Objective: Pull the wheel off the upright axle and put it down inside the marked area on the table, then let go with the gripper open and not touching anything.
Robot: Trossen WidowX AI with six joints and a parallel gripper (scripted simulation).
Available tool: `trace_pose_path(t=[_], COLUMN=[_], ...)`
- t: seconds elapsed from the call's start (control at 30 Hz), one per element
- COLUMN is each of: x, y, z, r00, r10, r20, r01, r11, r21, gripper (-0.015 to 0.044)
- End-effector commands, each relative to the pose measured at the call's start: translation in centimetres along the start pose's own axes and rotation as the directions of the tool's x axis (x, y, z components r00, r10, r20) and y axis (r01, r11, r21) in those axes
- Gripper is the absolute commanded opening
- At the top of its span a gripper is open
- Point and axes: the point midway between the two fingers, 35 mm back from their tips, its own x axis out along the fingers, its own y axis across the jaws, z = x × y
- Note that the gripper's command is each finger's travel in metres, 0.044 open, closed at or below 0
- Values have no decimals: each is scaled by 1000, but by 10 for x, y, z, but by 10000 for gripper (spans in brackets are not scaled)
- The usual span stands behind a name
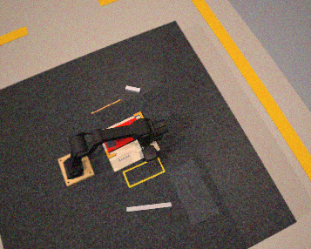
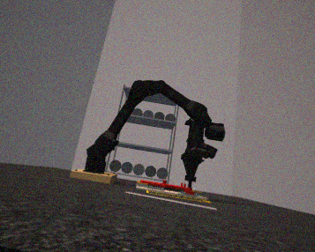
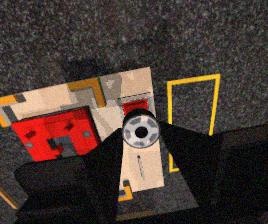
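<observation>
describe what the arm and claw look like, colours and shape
The arm is matte black throughout, built of chunky rounded links on a tan square base plate. No cables, markings or labels show. The claw is black too, with two broad wedge-shaped fingers that taper toward the tips.

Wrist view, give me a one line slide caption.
Gripper shut on the grey wheel above the board, yellow marked area alongside.
</observation>
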Motion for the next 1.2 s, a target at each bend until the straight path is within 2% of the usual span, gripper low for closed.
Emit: trace_pose_path(t=[0.0, 1.17], x=[-8, -19], y=[1, 1], z=[-1, -1], r00=[1000, 1000], r10=[0, -1], r20=[8, 9], r01=[0, 1], r11=[1000, 1000], r21=[0, -1], gripper=[0, 0])
